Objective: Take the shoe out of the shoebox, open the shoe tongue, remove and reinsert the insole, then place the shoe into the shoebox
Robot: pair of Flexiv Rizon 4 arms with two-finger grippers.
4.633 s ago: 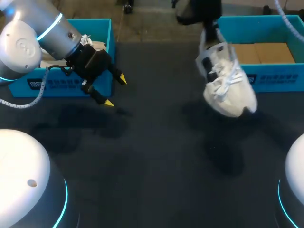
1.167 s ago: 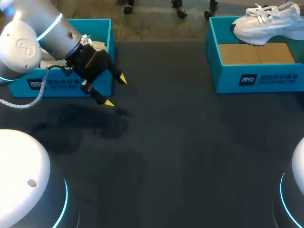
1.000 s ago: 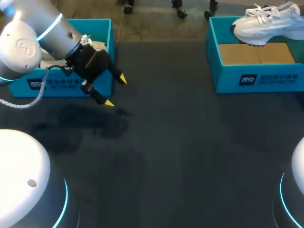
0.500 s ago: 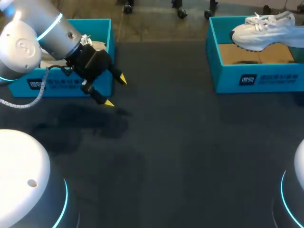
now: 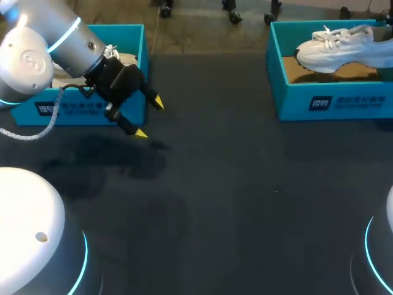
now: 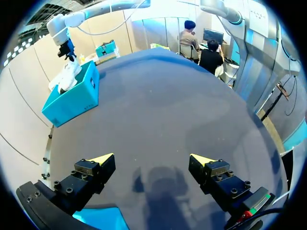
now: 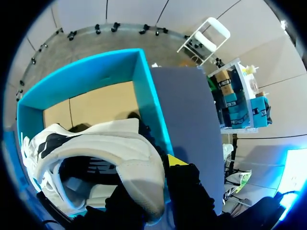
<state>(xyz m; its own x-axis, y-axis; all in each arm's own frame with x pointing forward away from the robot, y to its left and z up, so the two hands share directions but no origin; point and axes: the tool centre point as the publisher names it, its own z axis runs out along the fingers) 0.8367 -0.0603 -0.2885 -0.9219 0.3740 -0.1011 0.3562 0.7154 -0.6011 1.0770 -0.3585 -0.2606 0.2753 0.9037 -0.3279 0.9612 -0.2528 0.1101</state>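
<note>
A white laced shoe (image 5: 336, 49) hangs over the teal shoebox (image 5: 331, 102) at the far right of the table, toe toward the middle, over the brown cardboard floor. My right gripper (image 7: 158, 166) is shut on the shoe's heel collar (image 7: 139, 158): one yellow fingertip (image 7: 176, 160) shows outside it, the other is hidden inside the shoe. In the left wrist view the shoe (image 6: 64, 79) dangles from my right arm (image 6: 63, 42) above that box (image 6: 72, 98). My left gripper (image 5: 148, 117) stands open and holds nothing, above the table in front of the other box; its fingers (image 6: 98, 162) are wide apart.
A second teal box (image 5: 132, 38) sits at the far left behind my left arm, with something white (image 5: 120, 57) inside. Between the two boxes lies the dark table top (image 5: 215, 184).
The shoe has come down and across from over the table near the middle to over the right box. My left arm has not moved.
</note>
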